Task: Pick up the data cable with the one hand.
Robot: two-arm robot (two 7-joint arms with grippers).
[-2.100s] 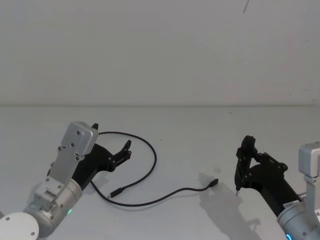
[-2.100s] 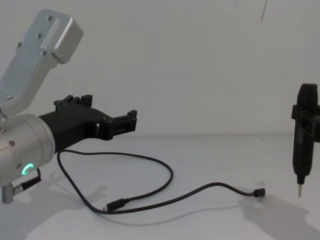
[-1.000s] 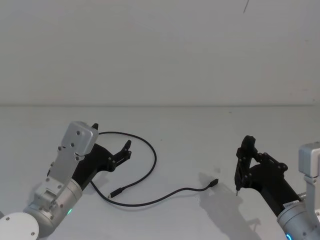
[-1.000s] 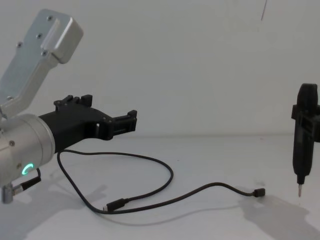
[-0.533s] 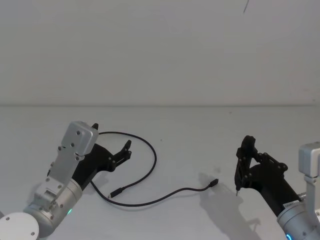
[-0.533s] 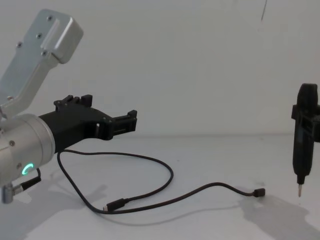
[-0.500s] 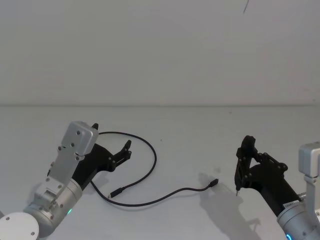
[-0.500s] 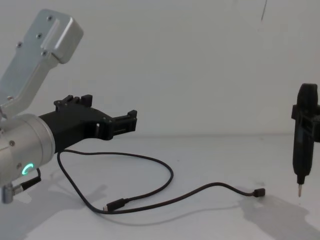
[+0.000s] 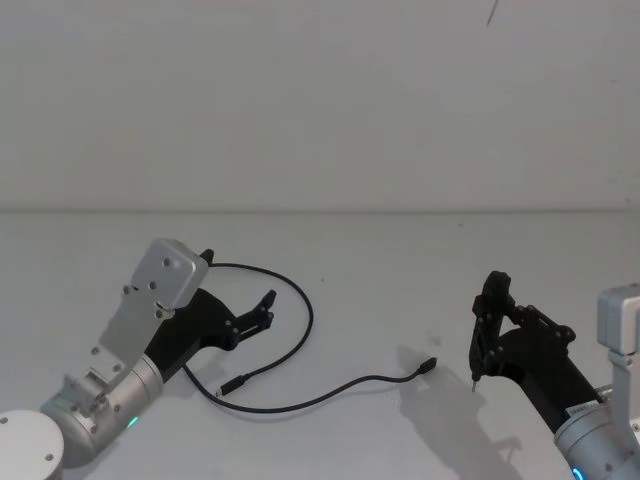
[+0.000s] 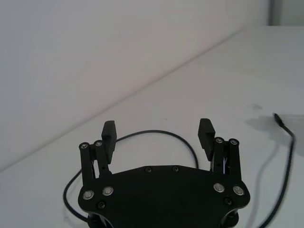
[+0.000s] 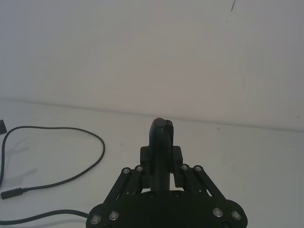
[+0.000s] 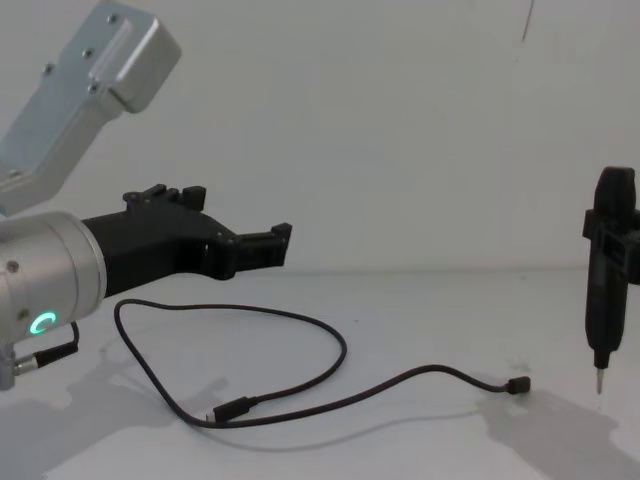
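Head view, set against half a second earlier, shows the left gripper [image 9: 237,278] shifted forward and toward the middle of the table [image 9: 400,250], its far fingertip now closer to the curve of the data cable [image 9: 309,318]. In the chest view the silver arm sits a little higher and the black fingers [image 12: 278,237] reach farther across. The cable and the right gripper [image 9: 488,312] lie as before.

The left fingers stand wide apart and hold nothing. They hover above the table, and in the left wrist view the cable's loop [image 10: 164,133] lies on the surface beyond the gap between them, untouched. The right fingers [image 11: 177,156] are closed around a slim black pen-like tool [image 9: 478,345] that hangs upright, metal tip just above the table.

The cable is a thin, black, limp cord lying flat on the smooth white table in a loose loop, one small plug [image 9: 232,384] inside the loop and the other plug [image 9: 429,365] near the tool's tip. The left gripper is chunky matte black on a silver cylinder with a green-lit ring [image 12: 42,323].
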